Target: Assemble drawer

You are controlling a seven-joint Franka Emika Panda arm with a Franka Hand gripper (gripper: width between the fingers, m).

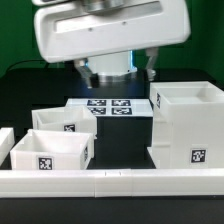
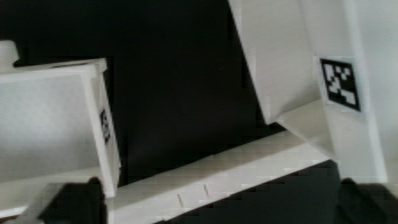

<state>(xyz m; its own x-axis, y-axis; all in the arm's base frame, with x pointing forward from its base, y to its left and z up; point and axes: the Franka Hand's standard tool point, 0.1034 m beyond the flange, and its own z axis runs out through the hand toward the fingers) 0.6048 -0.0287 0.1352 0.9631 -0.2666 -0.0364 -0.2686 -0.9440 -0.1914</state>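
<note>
The drawer's tall white housing (image 1: 190, 125) stands at the exterior view's right, open side up, with a tag on its front. Two shallow white trays lie at the left, one in front (image 1: 50, 150) and one behind it (image 1: 62, 120). My gripper (image 1: 112, 70) hangs high over the front middle of the table, above the gap between trays and housing. In the wrist view the gripper (image 2: 214, 205) is open and empty, its dark fingertips (image 2: 71, 200) far apart. A tray (image 2: 54, 120) shows on one side and the housing (image 2: 302, 70) on the other.
The marker board (image 1: 105, 105) lies flat behind the parts at the middle. A low white rail (image 1: 110, 180) runs along the table's front and shows in the wrist view (image 2: 214, 170). Another white piece (image 1: 5, 140) sits at the far left edge. The black table (image 1: 120, 140) shows between trays and housing.
</note>
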